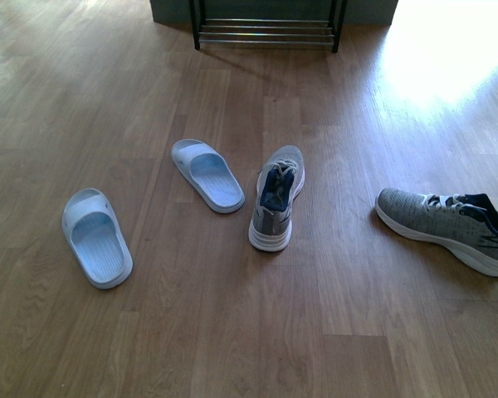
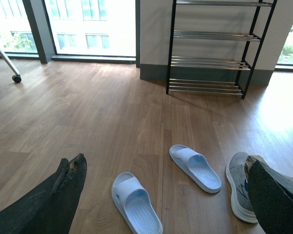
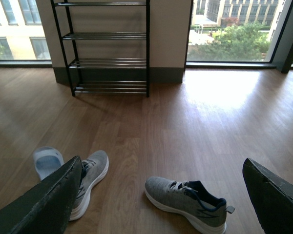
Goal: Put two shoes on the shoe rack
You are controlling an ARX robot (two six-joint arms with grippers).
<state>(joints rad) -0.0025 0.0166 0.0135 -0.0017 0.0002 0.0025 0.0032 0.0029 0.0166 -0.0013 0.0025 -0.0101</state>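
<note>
Four shoes lie on the wooden floor. One grey knit sneaker (image 1: 278, 197) points toward the shoe rack (image 1: 266, 29) at the far wall; the other grey sneaker (image 1: 448, 225) lies sideways at the right. Two pale blue slides (image 1: 97, 239) (image 1: 208, 174) sit to the left. No arm shows in the front view. My left gripper (image 2: 164, 160) is open and points ahead, back from the slides (image 2: 136, 202), holding nothing. My right gripper (image 3: 161, 163) is open and points ahead, back from the sneakers. The rack (image 3: 107, 48) stands with bare chrome bars.
Bright sun glare falls on the floor (image 1: 448, 58) at the right of the rack. Large windows (image 2: 88, 24) run along the far wall. A caster leg (image 2: 15, 78) of some furniture stands far off to the left.
</note>
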